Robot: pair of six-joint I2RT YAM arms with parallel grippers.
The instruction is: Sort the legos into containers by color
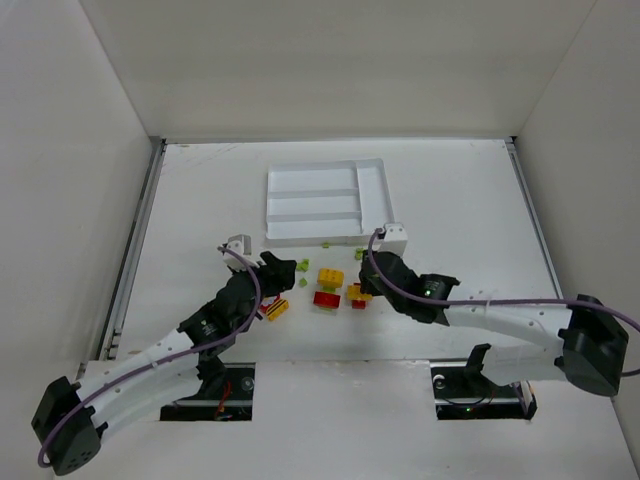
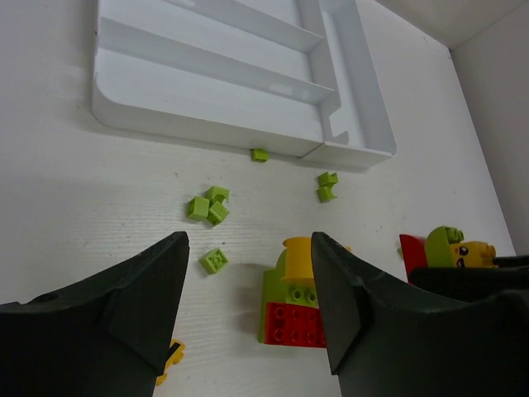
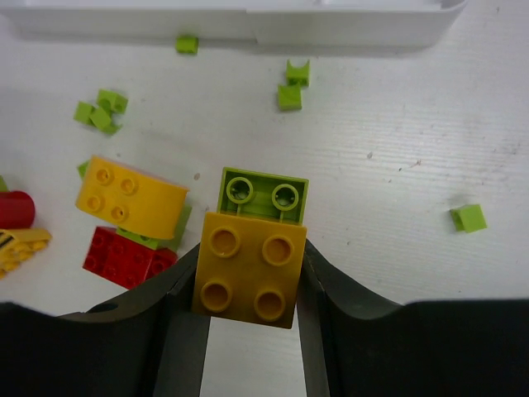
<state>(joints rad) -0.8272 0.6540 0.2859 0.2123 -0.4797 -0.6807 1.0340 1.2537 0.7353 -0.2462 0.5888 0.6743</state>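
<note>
As my arms lie now: both reach from the near edge to mid-worktop. The left arm angles right and the right arm angles left, with both wrists low by the legos.
Left end effector: jaws stand apart with nothing between them, hanging over the worktop just short of a clump.
Right end effector: closed on a yellow brick, with one dark finger pressed to each side.
Yellow brick: square, four studs, glossy plastic. It is joined to a green brick whose two studs stick out past it. The pair is off the worktop.
Clump: a rounded yellow piece sits on green, over a red studded block. It stands on the worktop, left of my right grip.
Green bits: tiny loose cubes scattered on the worktop. One lone cube lies off to the right.
Tray: white, smooth and flat, with long slots and one crosswise slot. It sits beyond the legos, which all lie outside it.
Worktop: white, with faint grain and scuffs.
</note>
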